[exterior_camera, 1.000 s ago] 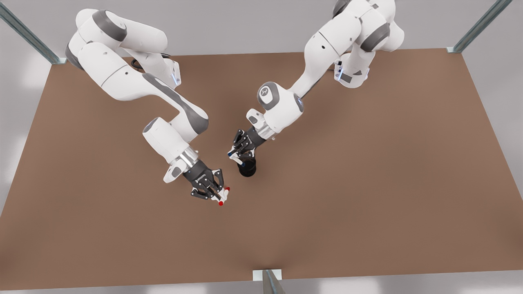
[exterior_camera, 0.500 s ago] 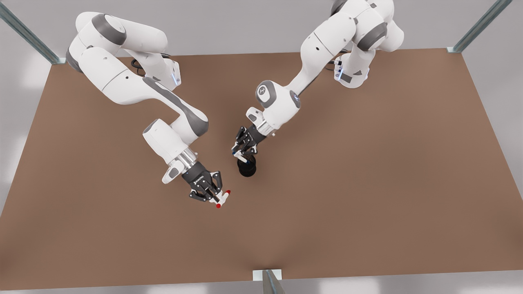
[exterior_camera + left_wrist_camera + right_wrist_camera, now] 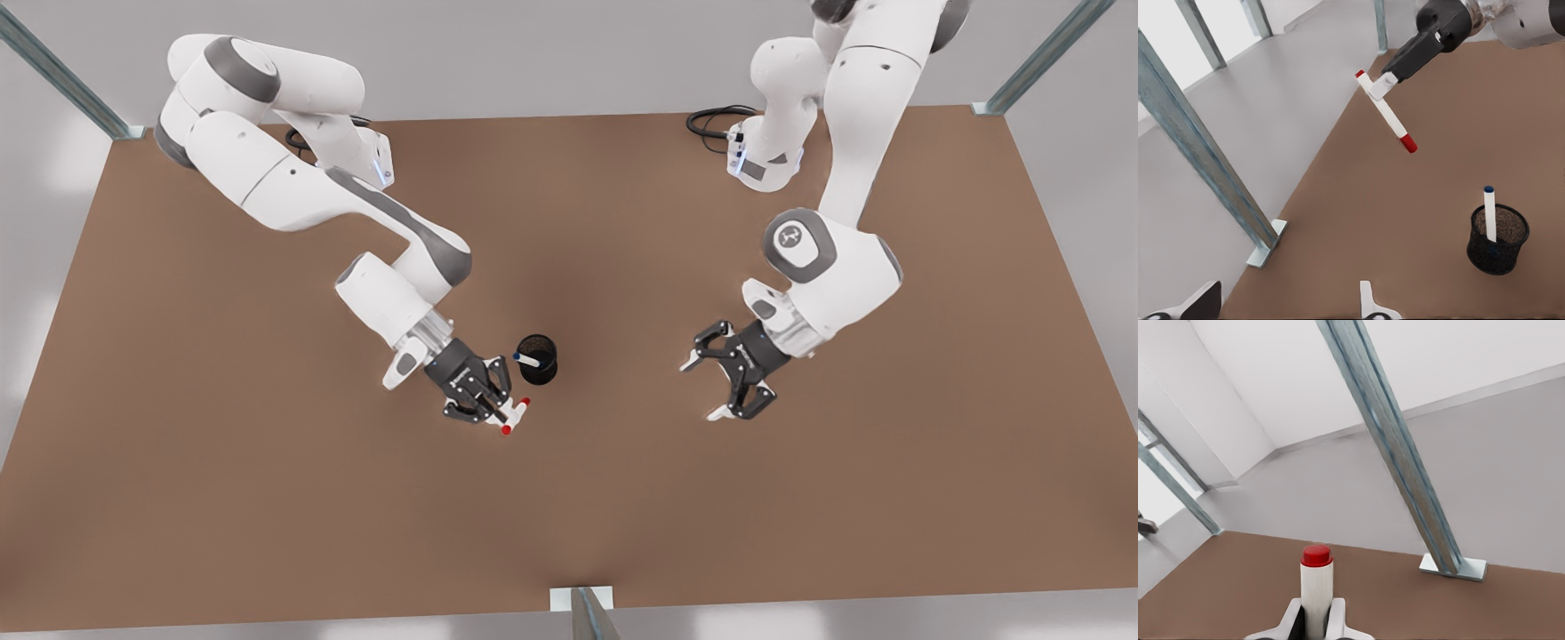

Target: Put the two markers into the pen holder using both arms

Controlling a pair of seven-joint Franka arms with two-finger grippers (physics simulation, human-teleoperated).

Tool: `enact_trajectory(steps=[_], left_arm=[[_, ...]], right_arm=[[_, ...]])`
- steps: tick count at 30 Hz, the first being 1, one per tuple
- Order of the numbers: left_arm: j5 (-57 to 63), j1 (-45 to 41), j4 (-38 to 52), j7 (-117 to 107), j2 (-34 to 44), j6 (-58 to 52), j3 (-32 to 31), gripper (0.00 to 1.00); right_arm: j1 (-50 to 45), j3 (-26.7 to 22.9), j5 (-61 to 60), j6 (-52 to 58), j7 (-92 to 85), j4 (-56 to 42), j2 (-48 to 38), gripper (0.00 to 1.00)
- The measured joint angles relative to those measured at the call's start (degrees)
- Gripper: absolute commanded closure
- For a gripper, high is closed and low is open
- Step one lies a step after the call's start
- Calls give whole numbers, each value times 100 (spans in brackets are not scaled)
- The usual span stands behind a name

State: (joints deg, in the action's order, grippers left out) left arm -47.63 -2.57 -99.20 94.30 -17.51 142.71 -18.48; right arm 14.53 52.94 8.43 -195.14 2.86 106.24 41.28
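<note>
The front view looks steeply down on the whole brown bench (image 3: 800,498) from high above. The left wrist view looks across it at the cup (image 3: 1498,240), shared with the front view. The right wrist view faces outward, low and close.

Blue-capped marker (image 3: 526,359) inside pen holder (image 3: 539,372); red-capped marker (image 3: 514,416) just beside it, toward the front view's left.
</note>
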Motion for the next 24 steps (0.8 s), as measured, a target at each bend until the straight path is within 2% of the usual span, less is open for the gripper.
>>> enact_trajectory(steps=[3, 5, 7, 10, 13, 17, 24], left_arm=[[1794, 124, 768, -543, -129, -1248, 143, 0], [2812, 135, 1113, -1065, -206, -2000, 261, 0], [3679, 142, 1383, -1863, -187, -2760, 417, 0], [4478, 457, 2037, -3220, -84, -3818, 550, 0], [4849, 426, 2252, -4528, 58, -4456, 748, 0], [4955, 27, 2236, -6163, 355, -4841, 1445, 0], [4562, 142, 2227, -8309, 577, -5195, 1522, 0]], right_arm=[[355, 654, 3, -265, 167, 622, -58, 76], [394, 841, 88, -381, 260, 981, -88, 76], [225, 842, 159, -464, 344, 1168, -95, 76], [-106, 328, 495, -547, 446, 1226, -53, 76], [-319, -174, 1020, -597, 532, 1218, 8, 76], [-366, -413, 1564, -635, 627, 1224, 101, 76], [-268, -655, 2192, -667, 752, 1500, 173, 75]])
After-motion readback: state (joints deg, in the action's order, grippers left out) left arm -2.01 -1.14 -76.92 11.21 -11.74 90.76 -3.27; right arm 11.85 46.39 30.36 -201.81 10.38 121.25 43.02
